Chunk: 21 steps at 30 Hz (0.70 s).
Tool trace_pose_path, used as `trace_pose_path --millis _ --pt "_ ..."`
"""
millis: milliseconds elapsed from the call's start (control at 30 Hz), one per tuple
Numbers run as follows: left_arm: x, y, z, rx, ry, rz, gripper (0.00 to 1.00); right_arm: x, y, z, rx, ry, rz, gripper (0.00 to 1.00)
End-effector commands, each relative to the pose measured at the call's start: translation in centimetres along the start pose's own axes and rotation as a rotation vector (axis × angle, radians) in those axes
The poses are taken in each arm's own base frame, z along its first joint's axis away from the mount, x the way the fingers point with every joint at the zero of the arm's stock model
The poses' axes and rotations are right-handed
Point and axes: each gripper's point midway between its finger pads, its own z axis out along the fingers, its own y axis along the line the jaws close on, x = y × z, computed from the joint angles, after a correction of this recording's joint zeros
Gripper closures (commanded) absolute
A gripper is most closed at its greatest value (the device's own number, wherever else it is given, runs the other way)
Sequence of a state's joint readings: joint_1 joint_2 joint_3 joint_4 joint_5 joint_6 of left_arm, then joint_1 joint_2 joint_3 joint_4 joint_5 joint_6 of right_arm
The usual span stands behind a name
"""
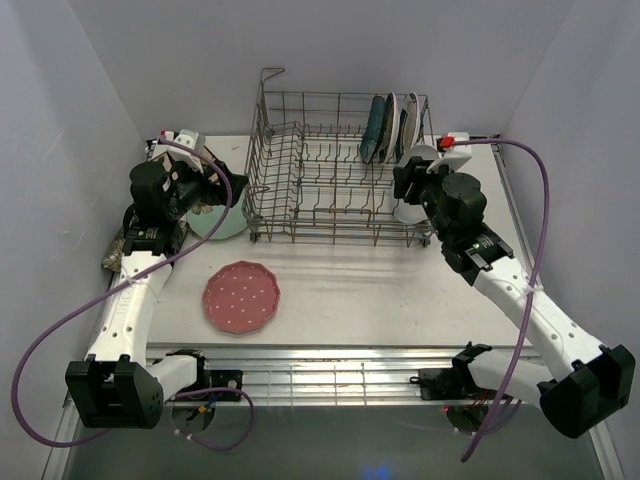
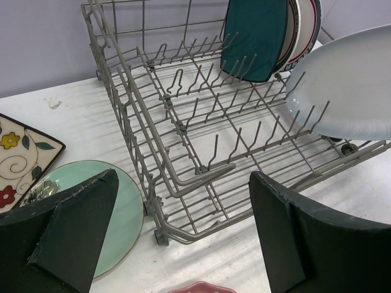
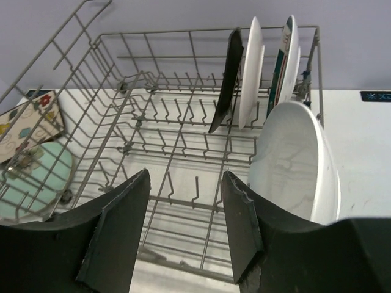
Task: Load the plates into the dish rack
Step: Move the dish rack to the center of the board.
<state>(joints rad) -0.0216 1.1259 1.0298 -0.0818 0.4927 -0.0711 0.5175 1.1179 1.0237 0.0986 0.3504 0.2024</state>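
Though loaded with four plates (image 1: pixel 392 128) at far right of rack (image 1: pixel 330 237), awaiting pink plate (image 1: pixel 241 297), mint plate (image 2: pixel 122 207), floral plate (image 2: pixel 21 155); left gripper (image 2: pixel 186 238), right gripper (image 3: pixel 183 238) apart, empty.

Dish rack (image 1: pixel 320 170) was grey wire. Square plate (image 2: pixel 256 36) was dark teal. Round plate (image 2: pixel 308 27) was white, rim red and teal. Oval plate (image 3: pixel 293 165) was plain white. Pink plate (image 1: pixel 241 297) carried pale dots. Mint plate (image 2: pixel 129 213) was plain green. Cream square plate (image 2: pixel 18 152) showed red and yellow flowers, dark leaves, swirls. My left arm (image 1: pixel 130 300) was white.
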Motion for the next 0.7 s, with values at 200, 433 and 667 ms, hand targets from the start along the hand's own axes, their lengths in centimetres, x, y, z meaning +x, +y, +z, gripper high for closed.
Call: trace_pose_path --millis 200,433,667 --pt "-1.2 0.0 -0.5 -0.019 -0.021 0.003 0.02 1.8 1.0 -4.1 -0.124 0.014 0.065 0.41" --pt "-0.6 0.2 -0.1 -0.017 0.013 -0.023 0.02 4.4 0.1 -5.4 -0.107 0.064 0.082 0.43" --pt "-0.1 0.3 0.5 -0.009 0.029 -0.040 0.02 8.1 0.7 -6.2 -0.164 0.141 0.106 0.43"
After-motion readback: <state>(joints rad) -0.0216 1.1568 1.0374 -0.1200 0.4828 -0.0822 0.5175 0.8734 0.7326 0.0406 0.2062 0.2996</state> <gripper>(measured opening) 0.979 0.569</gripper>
